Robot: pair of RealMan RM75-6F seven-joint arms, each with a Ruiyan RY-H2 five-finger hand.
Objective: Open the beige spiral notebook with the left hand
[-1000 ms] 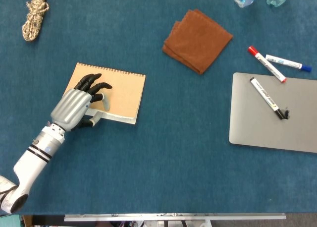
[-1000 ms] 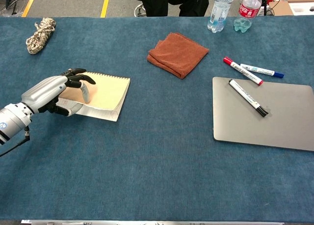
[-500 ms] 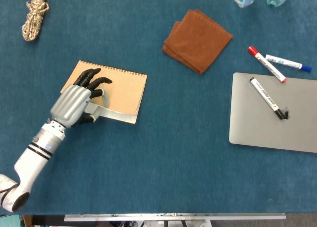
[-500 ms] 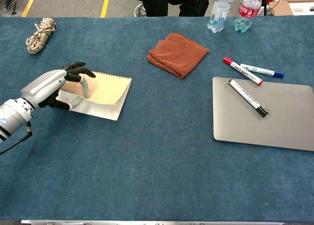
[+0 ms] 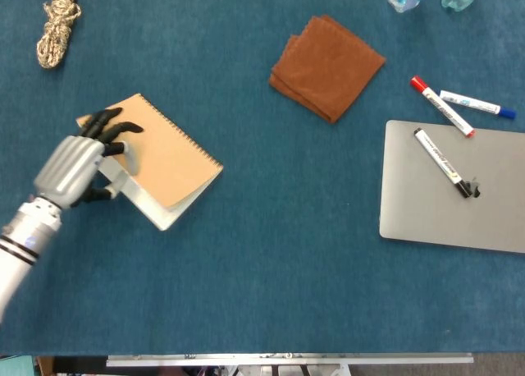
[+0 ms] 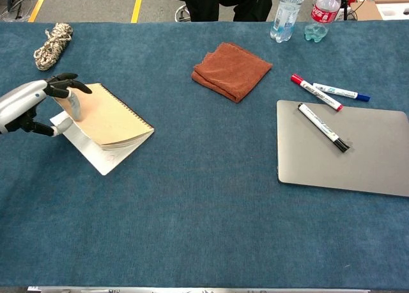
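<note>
The left robot hand (image 5: pixel 78 167) pinches the cover edge of the beige spiral notebook (image 5: pixel 160 158), lifting it partway off the pages on the blue tabletop (image 5: pixel 271 253); the full swing open looks yet to come. Well beyond its fingertips lie one rope (image 5: pixel 56 21), one brown cloth (image 5: pixel 326 54), one laptop (image 5: pixel 455 187), three markers and two bottles.

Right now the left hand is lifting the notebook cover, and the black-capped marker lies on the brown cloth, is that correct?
Not quite. The black-capped marker lies on the closed grey laptop, not on the brown cloth, as the head view shows. The left hand does hold the beige spiral notebook cover raised.
</note>
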